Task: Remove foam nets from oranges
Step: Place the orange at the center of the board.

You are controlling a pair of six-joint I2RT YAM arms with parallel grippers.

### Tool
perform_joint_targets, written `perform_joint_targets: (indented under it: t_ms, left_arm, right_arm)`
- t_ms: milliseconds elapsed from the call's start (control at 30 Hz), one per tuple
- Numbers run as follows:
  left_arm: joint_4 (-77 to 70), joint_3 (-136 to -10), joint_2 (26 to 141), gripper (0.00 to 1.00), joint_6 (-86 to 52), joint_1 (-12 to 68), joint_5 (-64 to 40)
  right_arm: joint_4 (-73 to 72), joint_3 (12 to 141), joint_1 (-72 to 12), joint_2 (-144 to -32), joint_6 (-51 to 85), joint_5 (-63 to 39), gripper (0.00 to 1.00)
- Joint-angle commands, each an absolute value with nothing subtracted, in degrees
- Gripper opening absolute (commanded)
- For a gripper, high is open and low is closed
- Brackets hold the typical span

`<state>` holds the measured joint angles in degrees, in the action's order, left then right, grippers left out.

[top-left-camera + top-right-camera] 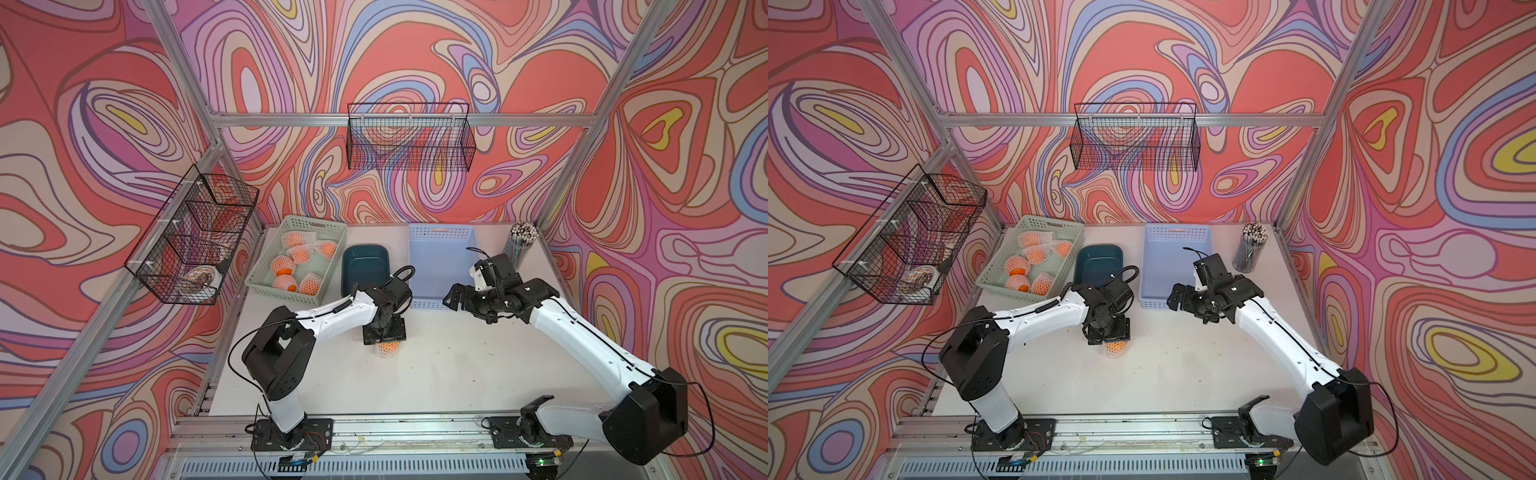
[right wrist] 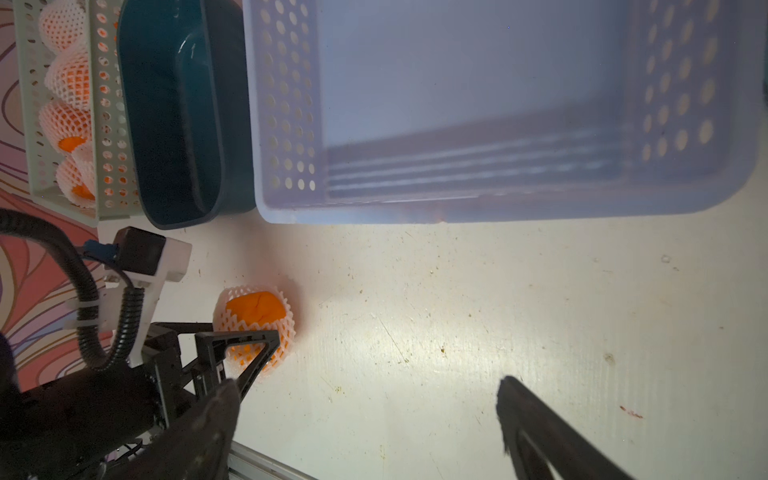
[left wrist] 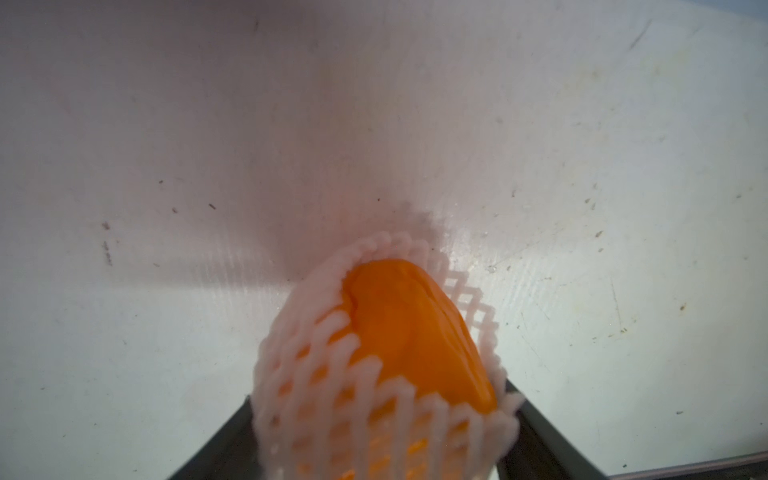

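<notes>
Our left gripper (image 1: 384, 337) straddles a netted orange (image 3: 411, 332) on the white table (image 1: 457, 374), frame centre; we cannot tell if it pinches the foam net (image 3: 316, 374). Our right gripper (image 2: 365, 388) hangs spread, empty.

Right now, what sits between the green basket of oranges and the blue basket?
A dark teal tub, empty, between green basket and blue basket; both top views show it.

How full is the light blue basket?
Empty. The light blue basket shows only its bare floor in the right wrist view; nothing lies inside.
</notes>
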<state>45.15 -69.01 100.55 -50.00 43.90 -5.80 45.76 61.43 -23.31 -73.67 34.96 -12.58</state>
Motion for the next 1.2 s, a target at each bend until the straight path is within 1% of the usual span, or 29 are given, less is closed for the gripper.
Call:
perform_joint_targets:
  t_ms: [0, 133, 267, 500, 700, 867, 1033, 1167]
  left_arm:
    - [44.9, -69.8, 101.6, 0.84, -52.2, 44.2, -5.7]
    - [44.9, -70.3, 100.1, 0.96, -53.1, 44.2, -6.5]
    - [46.5, -72.1, 97.9, 1.0, -53.3, 44.1, -6.6]
    - [51.3, -72.5, 91.4, 1.0, -52.3, 43.9, -5.3]
    - [51.4, -68.6, 84.9, 1.0, -50.7, 42.1, -4.7]
    - [46.2, -62.1, 78.3, 0.98, -50.0, 39.2, -9.0]
    - [42.1, -55.9, 74.0, 0.96, -49.2, 38.7, -11.7]
    - [34.3, -49.0, 70.4, 0.95, -50.4, 37.4, -15.3]
  right_arm:
    - [44.7, 60.5, -23.6, -74.8, 34.4, -14.5, 0.98]
    - [45.2, 60.6, -23.6, -75.2, 33.5, -14.4, 0.98]
    - [44.7, 60.2, -23.6, -75.3, 33.2, -16.0, 0.98]
    - [43.1, 59.2, -23.9, -75.0, 33.0, -20.5, 0.98]
    - [39.1, 58.7, -26.2, -75.4, 34.3, -25.9, 0.98]
    - [35.3, 58.4, -30.0, -77.2, 36.3, -27.7, 0.96]
    - [33.6, 58.8, -32.5, -78.9, 37.1, -27.8, 0.94]
    - [32.7, 59.7, -34.8, -81.8, 37.6, -28.5, 0.9]
